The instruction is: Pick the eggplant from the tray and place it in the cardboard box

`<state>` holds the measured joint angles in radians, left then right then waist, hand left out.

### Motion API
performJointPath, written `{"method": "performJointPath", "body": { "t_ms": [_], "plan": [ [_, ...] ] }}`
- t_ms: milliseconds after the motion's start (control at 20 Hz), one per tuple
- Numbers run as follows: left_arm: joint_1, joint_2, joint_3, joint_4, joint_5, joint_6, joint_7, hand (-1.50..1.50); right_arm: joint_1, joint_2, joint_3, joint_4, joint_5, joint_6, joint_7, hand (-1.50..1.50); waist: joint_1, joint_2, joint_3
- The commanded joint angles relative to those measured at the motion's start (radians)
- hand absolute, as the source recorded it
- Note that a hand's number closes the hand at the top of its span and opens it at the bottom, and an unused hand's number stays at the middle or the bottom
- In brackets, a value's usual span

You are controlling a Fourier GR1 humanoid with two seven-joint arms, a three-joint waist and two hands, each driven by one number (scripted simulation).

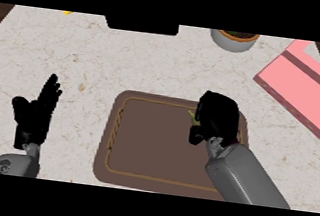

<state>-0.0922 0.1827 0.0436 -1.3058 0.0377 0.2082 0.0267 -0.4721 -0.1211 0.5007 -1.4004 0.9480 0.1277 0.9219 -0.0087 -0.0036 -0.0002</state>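
The right robot hand [216, 118] is curled over the brown tray [139, 148], probably closing on the eggplant [191, 116], whose green stem alone shows. Next it must lift toward the pink box [306, 90]. The left robot hand [36, 112] rests open

Tray [144, 143] centre; box [306, 90] far right, apart.

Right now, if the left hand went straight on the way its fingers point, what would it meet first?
Nothing, as far as this view shows: the left hand points up-right over bare counter, passing left of the tray. Height is unclear.
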Motion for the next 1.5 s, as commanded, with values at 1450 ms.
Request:
{"method": "performJointPath", "body": {
  "t_ms": [1450],
  "plan": [
    [-0.05,0.01,0.038,0.022,-0.011,-0.038,0.008,0.0,-0.118,-0.336,-0.677,-0.157,-0.036,0.05,-0.346,1.5,0.013,0.008,0.001]
  ]
}}
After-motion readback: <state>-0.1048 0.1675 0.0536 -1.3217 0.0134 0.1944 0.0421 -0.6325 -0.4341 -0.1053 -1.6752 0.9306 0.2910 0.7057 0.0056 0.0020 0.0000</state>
